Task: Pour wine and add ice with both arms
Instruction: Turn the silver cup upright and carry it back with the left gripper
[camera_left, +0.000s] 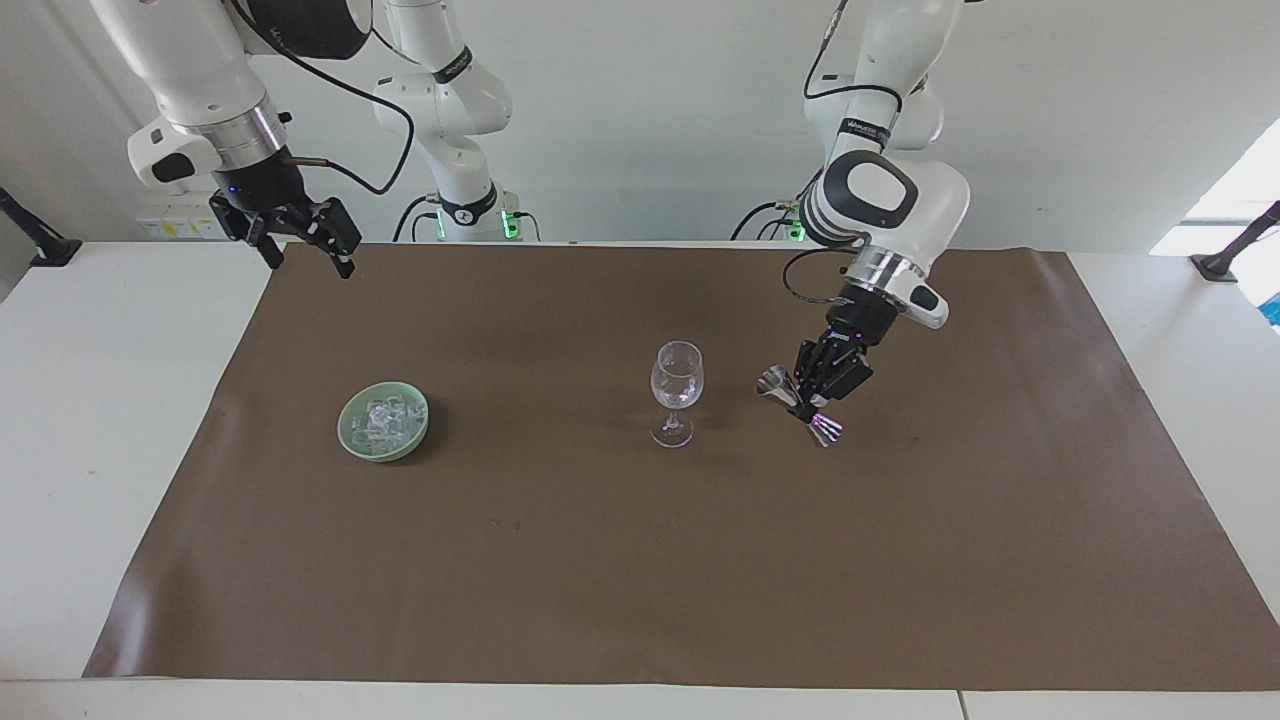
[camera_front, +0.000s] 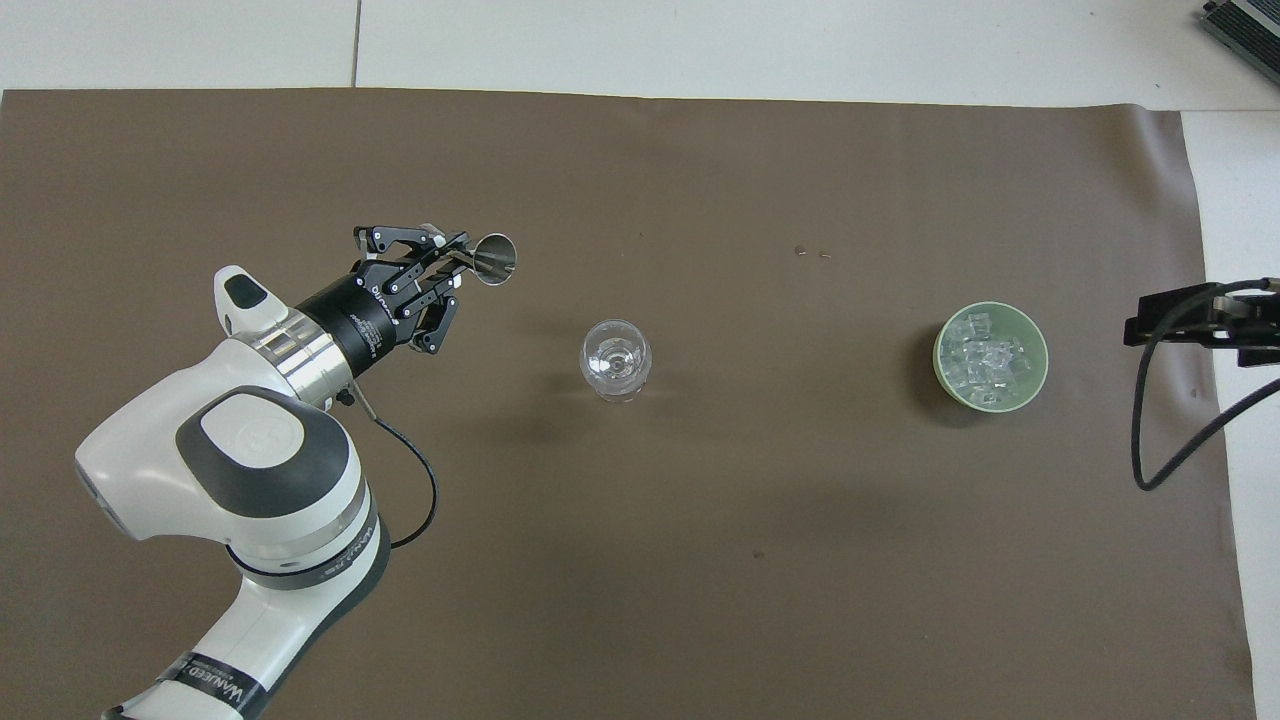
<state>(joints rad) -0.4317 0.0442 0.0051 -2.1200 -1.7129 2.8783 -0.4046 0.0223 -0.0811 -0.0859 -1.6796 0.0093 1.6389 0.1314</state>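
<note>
Jigger (camera_left: 798, 403) pinched tilted in left gripper (camera_left: 812, 398) beside wine glass (camera_left: 676, 382), pour seemingly done; right gripper (camera_left: 305, 240) waits spread wide.

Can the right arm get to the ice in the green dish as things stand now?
Probably yes. The right gripper hangs open over the table's edge at its own end, holding nothing, and nothing lies between it and the ice in the uncovered green dish.

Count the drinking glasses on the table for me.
1. A single wine glass stands upright on the brown mat near the middle of the table, between the green dish of ice and the jigger in the left claw.
</note>
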